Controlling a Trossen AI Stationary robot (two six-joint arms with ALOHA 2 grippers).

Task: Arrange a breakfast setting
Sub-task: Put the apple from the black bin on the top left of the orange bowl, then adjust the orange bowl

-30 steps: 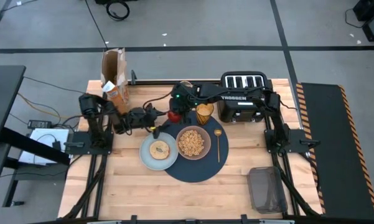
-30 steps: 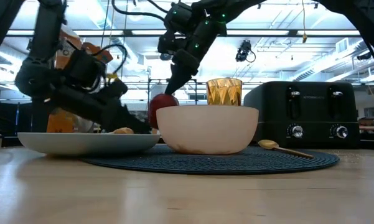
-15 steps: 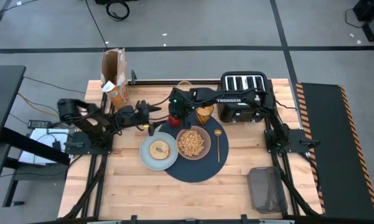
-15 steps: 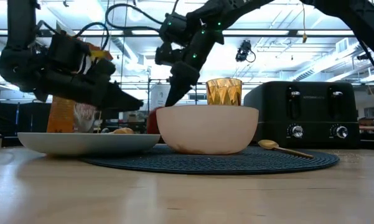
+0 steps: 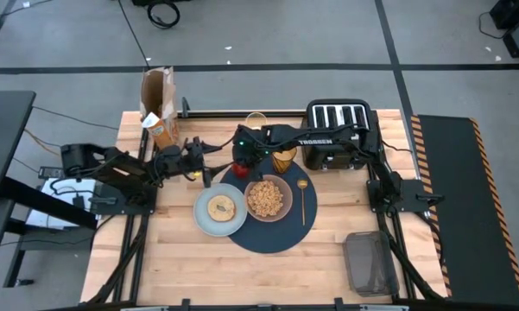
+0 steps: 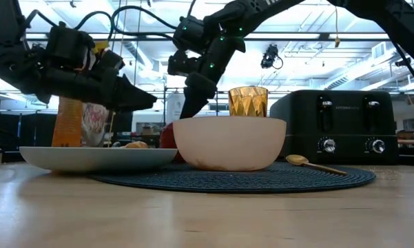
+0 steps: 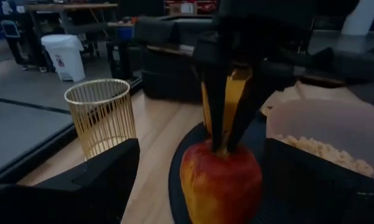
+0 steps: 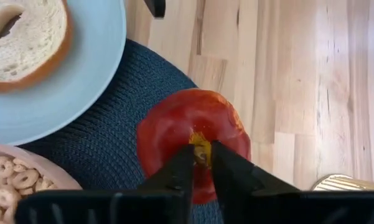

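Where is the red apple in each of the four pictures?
High view: red apple on the navy placemat's far edge, under the right gripper.
Low view: a red sliver left of the pinkish bowl.
Left wrist view: bottom centre.
Right wrist view: centre.
Shared landmark: the pinkish bowl, beside the apple in every view.

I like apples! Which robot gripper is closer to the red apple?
The right gripper. It is directly above the apple, fingertips at its stem. The left gripper sits off to the side, apart from the apple, by the plate.
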